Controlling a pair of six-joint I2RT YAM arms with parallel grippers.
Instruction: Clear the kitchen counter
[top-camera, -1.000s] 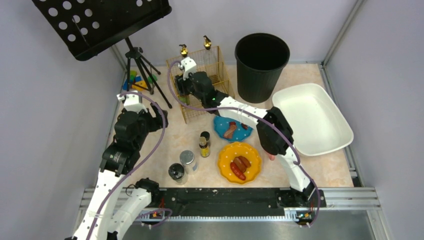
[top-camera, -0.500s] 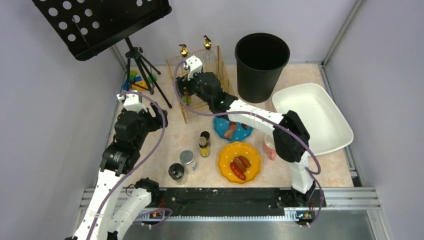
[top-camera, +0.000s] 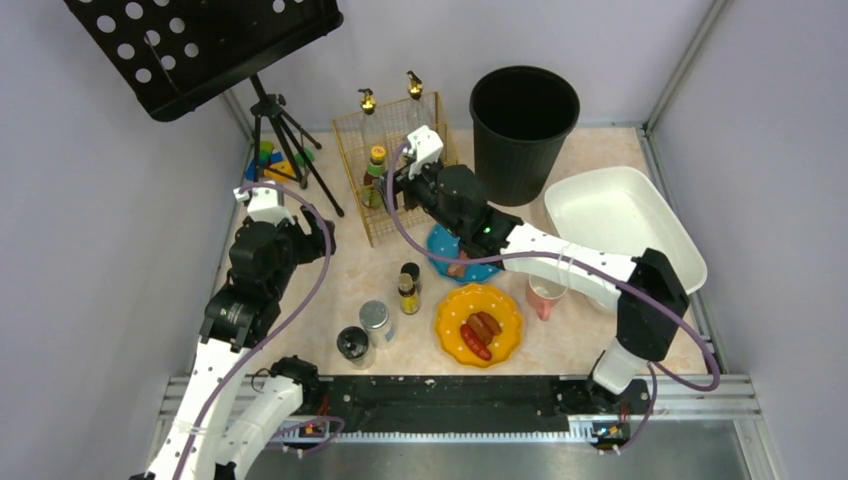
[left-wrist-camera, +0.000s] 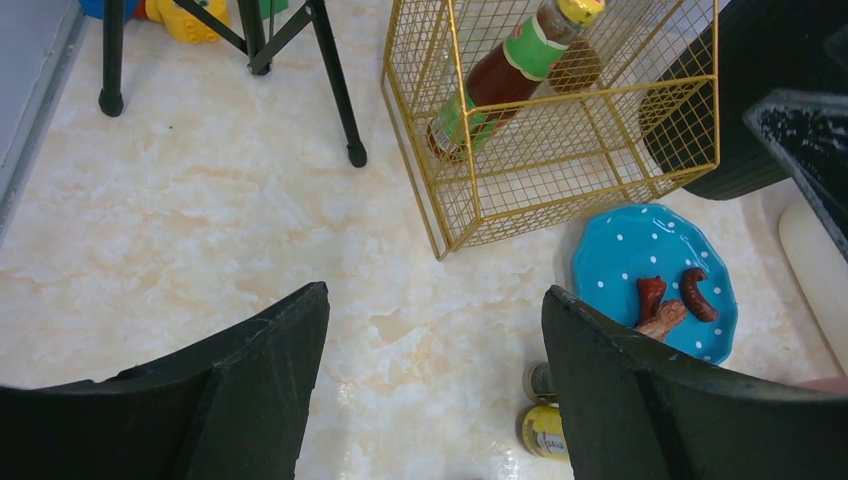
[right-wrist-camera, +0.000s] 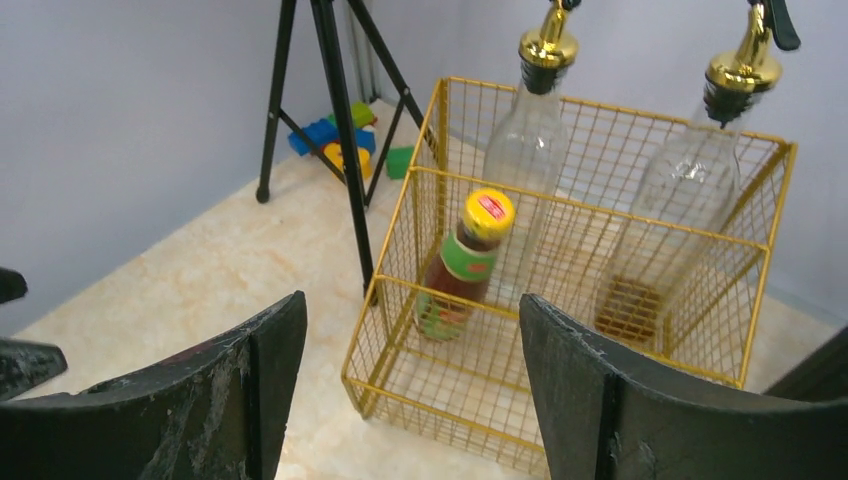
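Note:
The kitchen counter is beige marble. On it lie a yellow plate with sausages, a blue dotted plate with food scraps, a pink cup, two small bottles and two jars. A brown sauce bottle leans inside the gold wire basket. My right gripper is open and empty just in front of the basket, facing the bottle. My left gripper is open and empty above bare counter, left of the blue plate.
A black bin stands at the back, a white tub at the right. A tripod and toy blocks are at the back left. Two glass pourer bottles stand in the basket's rear.
My right arm has drawn back to the right, out of the basket. The sauce bottle now shows free inside it, and the pink cup is uncovered. The left arm has not moved.

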